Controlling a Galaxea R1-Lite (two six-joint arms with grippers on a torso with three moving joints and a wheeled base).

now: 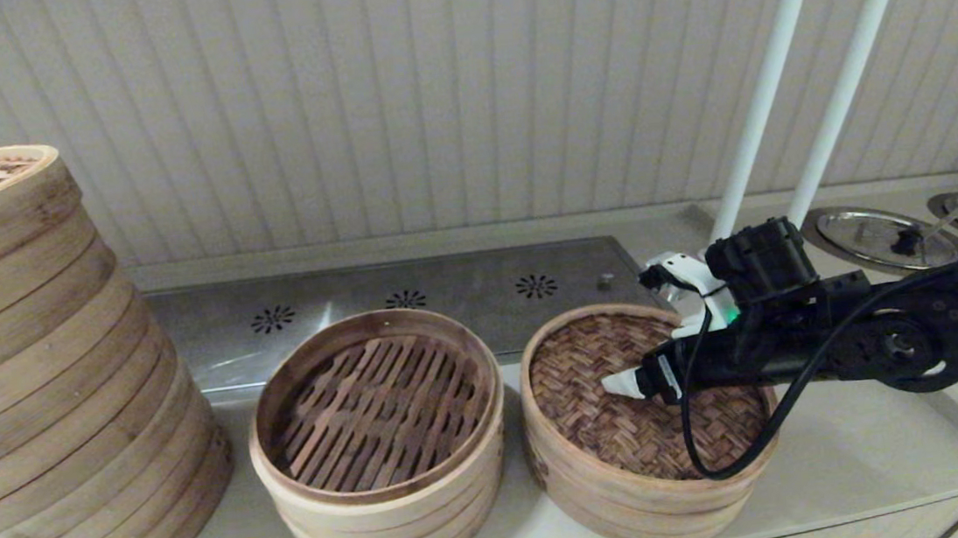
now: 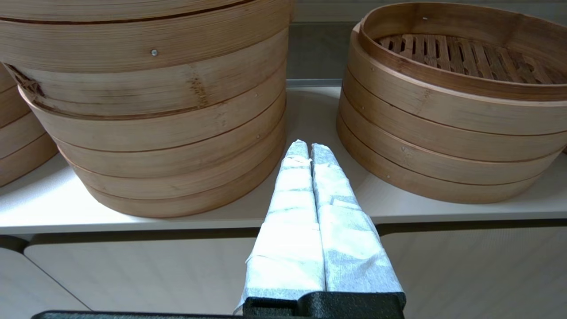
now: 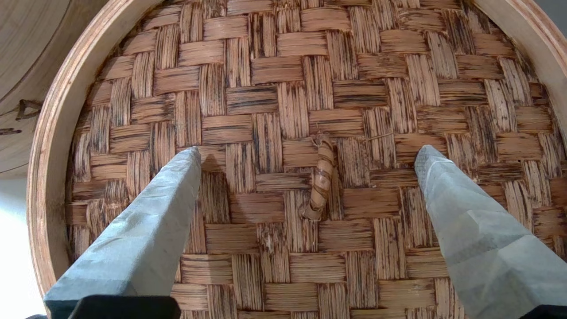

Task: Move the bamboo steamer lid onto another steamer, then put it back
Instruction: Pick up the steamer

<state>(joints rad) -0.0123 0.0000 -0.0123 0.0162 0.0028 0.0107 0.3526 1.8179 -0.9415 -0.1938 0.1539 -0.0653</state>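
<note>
Round herringbone-woven bamboo steamer lid [image 3: 310,110], right end effector [image 3: 308,155] spread above

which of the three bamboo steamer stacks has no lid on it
The middle stack: its slatted floor shows. The right stack wears the bamboo steamer lid; the tall left stack has a paler woven lid.

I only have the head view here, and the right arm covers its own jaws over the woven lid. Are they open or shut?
Observer: Open. The right wrist view shows the right gripper with its jaws wide apart over the bamboo steamer lid.
Reviewer: What are they lined up on?
Observer: A small wound loop handle at the lid's centre lies between them, and neither finger touches it.
Reviewer: And the left arm? I don't see it.
Observer: The left gripper is parked in front of the counter with its jaws shut. It points at the gap between the tall stack and the open-topped stack.
</note>
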